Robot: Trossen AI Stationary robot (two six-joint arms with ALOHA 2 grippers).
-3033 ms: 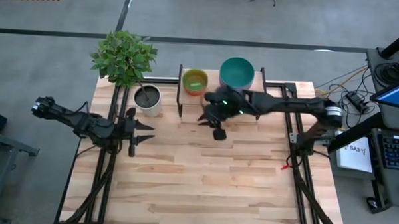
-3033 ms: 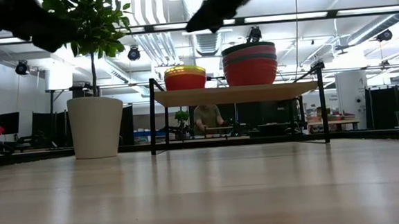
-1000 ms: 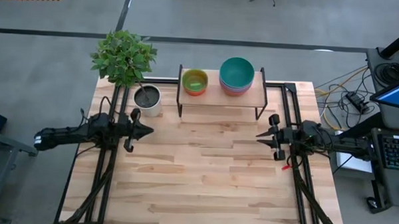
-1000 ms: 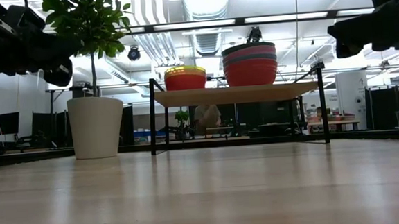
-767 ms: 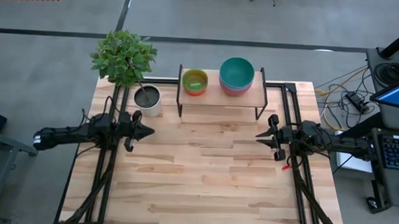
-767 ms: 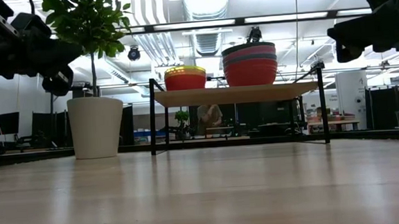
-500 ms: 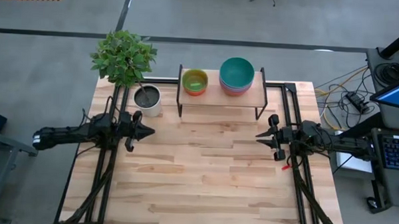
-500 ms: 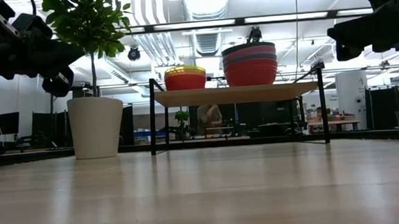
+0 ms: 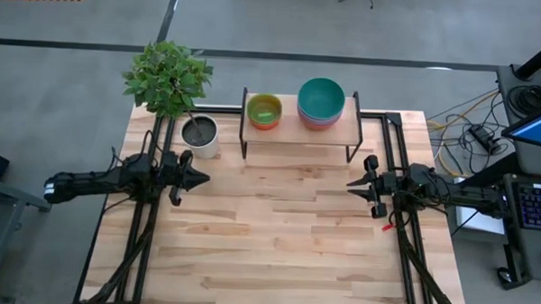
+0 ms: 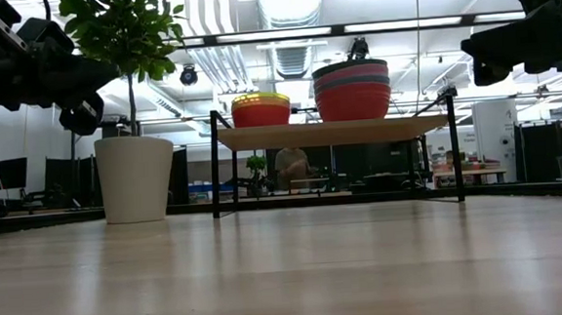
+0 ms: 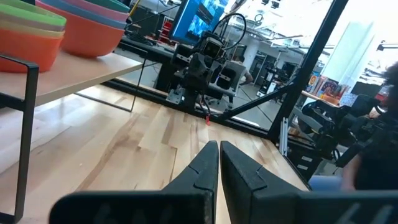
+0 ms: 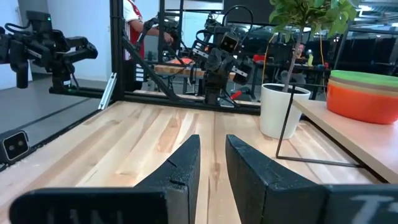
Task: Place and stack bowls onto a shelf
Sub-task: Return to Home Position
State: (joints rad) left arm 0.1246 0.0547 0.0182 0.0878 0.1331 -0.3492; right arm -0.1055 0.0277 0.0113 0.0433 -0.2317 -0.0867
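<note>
Op: Quick check, where's the task stuff?

Ann: All on the shelf [image 9: 289,135], in 2 stacks. The small stack [image 9: 264,110] sits at the end nearer the white plant pot [image 9: 199,136]. It's green on top, w/ yellowish then orange rims under it. The big stack [image 9: 321,100] is just beside it twd the other end. That one's teal on top, w/ pink & red below per your left wrist cam. Can't count every one, the lower ones are nested out of sight.

Op: Shelf itself?

Ann: Upright at the back edge of the table [image 9: 276,251], far from the low cam. The pot is near it, w/ a gap between.

Op: Grippers?

Ann: Your left gripper [image 11: 219,148] hovers over the table's left side, in front of the pot, pointing inward. Its fingers are pressed nearly together & hold nothing. Your right gripper [image 12: 212,140] hovers over the right side, facing the left one & well apart from it. Its fingers are a little apart w/ a narrow gap, also empty. Both are well clear of the shelf & stacks.

Op: Anything else?

Ann: Low cam shows a person [image 10: 291,165] in the room behind, visible under the shelf top.
</note>
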